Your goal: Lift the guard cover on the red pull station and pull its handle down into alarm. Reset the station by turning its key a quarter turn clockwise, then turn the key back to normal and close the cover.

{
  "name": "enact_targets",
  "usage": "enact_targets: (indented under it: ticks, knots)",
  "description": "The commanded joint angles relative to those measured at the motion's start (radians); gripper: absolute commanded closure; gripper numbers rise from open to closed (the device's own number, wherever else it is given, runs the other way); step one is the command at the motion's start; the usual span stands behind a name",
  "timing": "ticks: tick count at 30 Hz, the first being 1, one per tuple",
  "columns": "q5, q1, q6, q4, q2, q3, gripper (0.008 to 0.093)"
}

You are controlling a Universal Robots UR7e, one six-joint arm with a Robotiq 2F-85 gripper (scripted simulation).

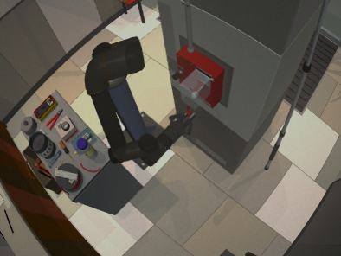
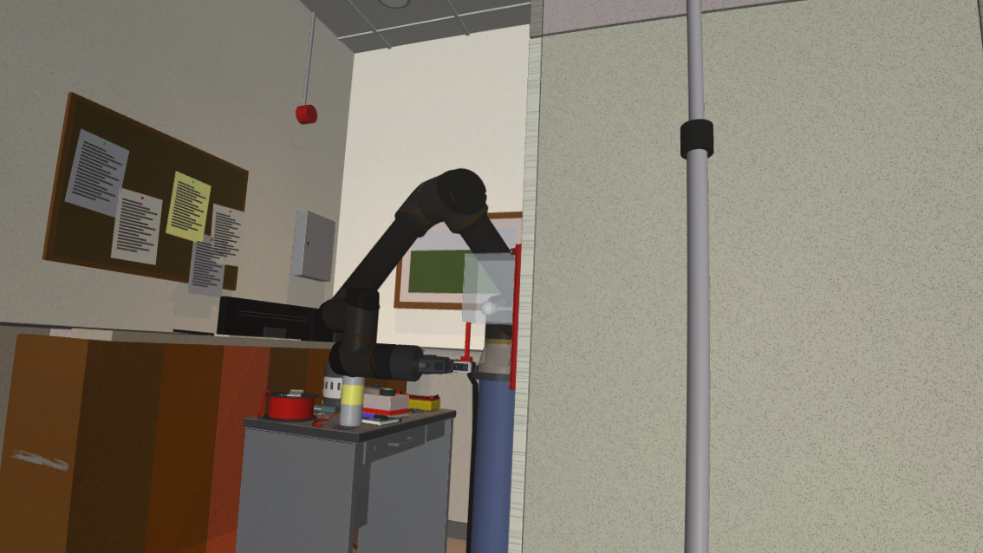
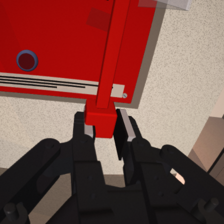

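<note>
The red pull station (image 1: 200, 76) is mounted on the grey column, and its clear guard cover (image 1: 194, 86) is down over the face. A red handle (image 3: 110, 57) hangs down past the station's lower edge and ends in a red block (image 3: 100, 120); just below the station my gripper (image 3: 106, 128) is closed around that block. A round blue-rimmed key socket (image 3: 27, 60) sits on the red face to the left of the handle. The station's own round-knobbed handle (image 2: 489, 308) shows through the clear cover.
Behind the station rises the speckled grey column (image 1: 255, 73). A grey cart (image 1: 60, 142) with tools stands at the arm's base. A thin metal pole (image 1: 294, 95) leans on the column's right. A wooden counter (image 2: 117, 426) runs to the left.
</note>
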Motion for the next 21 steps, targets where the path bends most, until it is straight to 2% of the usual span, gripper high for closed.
enact_targets:
  ticks: [1, 21]
  knots:
    - [0.001, 0.000, 0.000, 0.000, -0.001, 0.000, 0.0934]
    - [-0.004, -0.005, 0.019, -0.018, -0.012, 0.006, 0.0934]
